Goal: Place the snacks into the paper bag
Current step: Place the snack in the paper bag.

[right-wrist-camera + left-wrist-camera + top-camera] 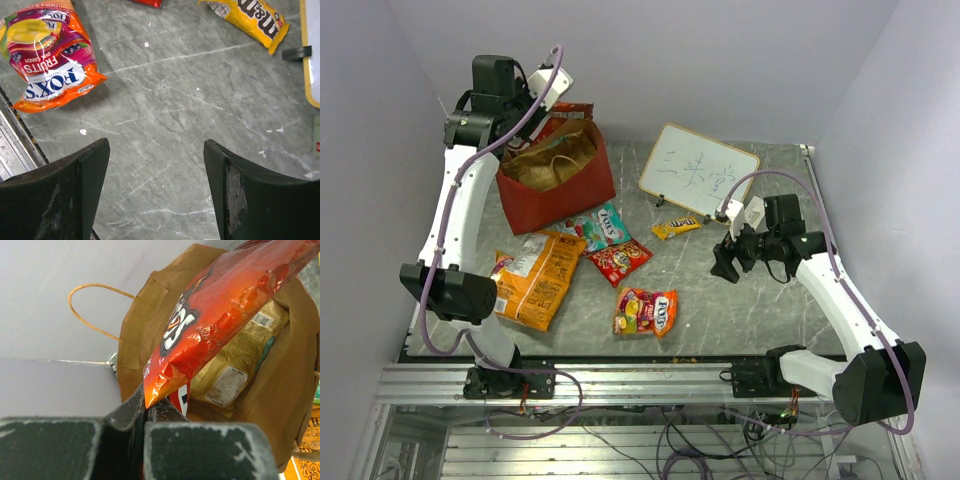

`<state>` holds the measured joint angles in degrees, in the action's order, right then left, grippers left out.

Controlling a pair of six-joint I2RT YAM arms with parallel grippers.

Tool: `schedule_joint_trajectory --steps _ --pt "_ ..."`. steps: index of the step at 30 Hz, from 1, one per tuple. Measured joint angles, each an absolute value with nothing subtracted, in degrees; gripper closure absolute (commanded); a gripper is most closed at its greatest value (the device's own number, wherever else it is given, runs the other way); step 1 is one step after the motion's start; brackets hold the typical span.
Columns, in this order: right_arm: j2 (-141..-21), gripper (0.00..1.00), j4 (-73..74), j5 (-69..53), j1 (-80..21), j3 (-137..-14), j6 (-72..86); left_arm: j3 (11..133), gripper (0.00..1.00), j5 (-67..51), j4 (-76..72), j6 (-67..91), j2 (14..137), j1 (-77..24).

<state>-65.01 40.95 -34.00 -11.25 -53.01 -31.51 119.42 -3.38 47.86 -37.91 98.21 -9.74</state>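
The red paper bag [560, 190] stands open at the back left, its brown inside [145, 330] holding a tan chip bag [240, 360]. My left gripper [542, 112] [149, 404] is shut on a corner of the dark red Doritos bag [572, 110] [220, 310] and holds it over the bag's mouth. On the table lie an orange chip bag [533, 280], a teal pack [605, 225], a red pack [620, 260], a Fox's pack [645, 312] [45, 55] and a yellow pack [677, 227] [255, 20]. My right gripper [725, 262] [156, 150] is open and empty above bare table.
A whiteboard [698, 170] with writing leans at the back right; its edge shows in the right wrist view [311, 60]. One bag handle [95, 305] sticks out toward the wall. The table's front rail [620, 380] runs along the near edge.
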Motion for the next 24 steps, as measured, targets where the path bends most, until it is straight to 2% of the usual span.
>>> schedule_joint_trajectory --steps 11,24 --pt "-64.6 0.24 36.3 -33.9 -10.6 -47.7 -30.9 118.8 0.93 -3.5 49.3 -38.2 98.7 -9.7" --pt "-64.5 0.24 34.9 -33.8 -10.2 -47.2 -30.6 114.2 0.93 -3.2 45.7 -36.5 94.1 -9.7"
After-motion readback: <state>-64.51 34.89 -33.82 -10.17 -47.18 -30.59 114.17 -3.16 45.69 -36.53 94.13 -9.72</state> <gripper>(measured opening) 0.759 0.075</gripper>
